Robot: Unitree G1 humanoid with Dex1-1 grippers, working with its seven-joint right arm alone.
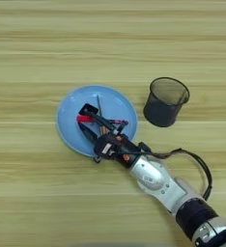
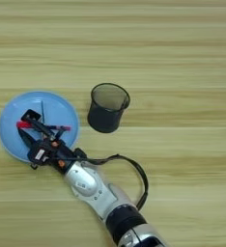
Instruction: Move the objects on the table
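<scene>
A round blue plate (image 1: 69, 126) lies on the wood-grain table (image 1: 47, 202), left of centre. My right gripper (image 1: 85, 119) reaches over it from the lower right, its two black fingers (image 2: 23, 136) spread apart. The red pen (image 1: 84, 118) lies almost level on the plate. Its red end sits between the fingertips and its far tip (image 2: 65, 128) points right. A thin grey shaft (image 1: 99, 106), which looks like the screwdriver's, pokes up from under the fingers. Its handle is hidden beneath the gripper. I cannot make out the fingers pressing on either object.
A black mesh cup (image 1: 165, 102) stands upright just right of the plate. A black cable (image 1: 197, 161) loops off the silver forearm (image 1: 156, 181), which crosses the lower middle of the table.
</scene>
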